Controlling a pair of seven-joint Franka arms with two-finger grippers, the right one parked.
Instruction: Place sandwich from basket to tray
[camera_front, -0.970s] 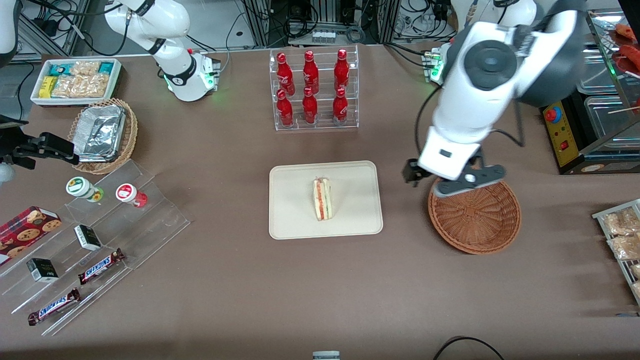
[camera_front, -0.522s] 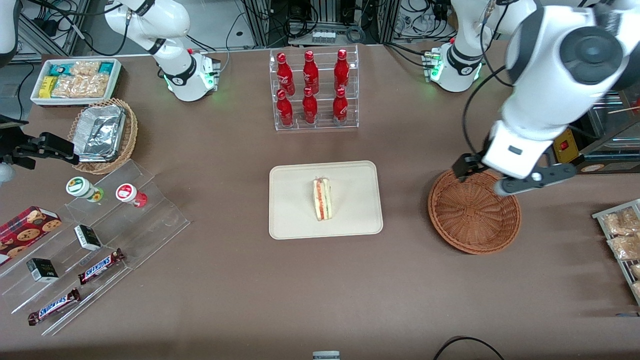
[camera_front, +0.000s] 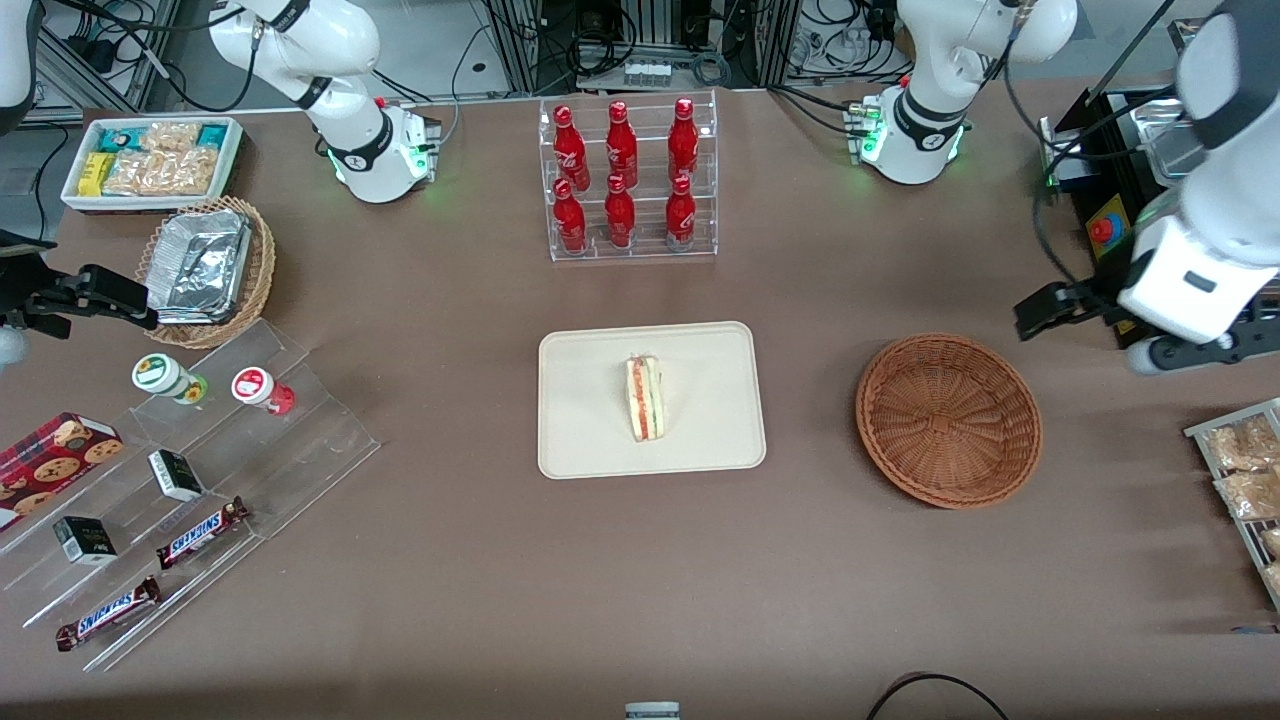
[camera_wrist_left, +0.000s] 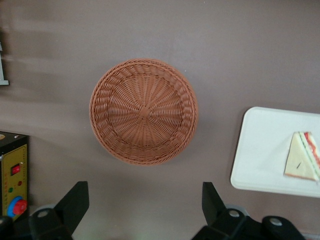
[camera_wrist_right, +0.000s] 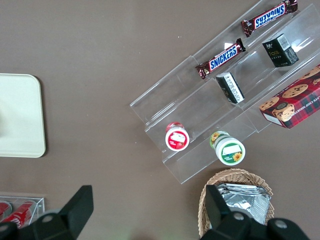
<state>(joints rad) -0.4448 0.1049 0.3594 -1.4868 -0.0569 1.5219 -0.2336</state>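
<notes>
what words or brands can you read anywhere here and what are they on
"SNICKERS" on two brown candy bars on the clear stepped stand.
Red bottles: white script, too small to read.
Small dark boxes and cookie box: print unreadable.
The open gripper, above the table beside the basket, bears no text.

The triangular sandwich (camera_front: 645, 397) is laid on the cream tray (camera_front: 590, 440). The round woven basket (camera_front: 948, 420) is set beside the tray, apart from it.
</notes>
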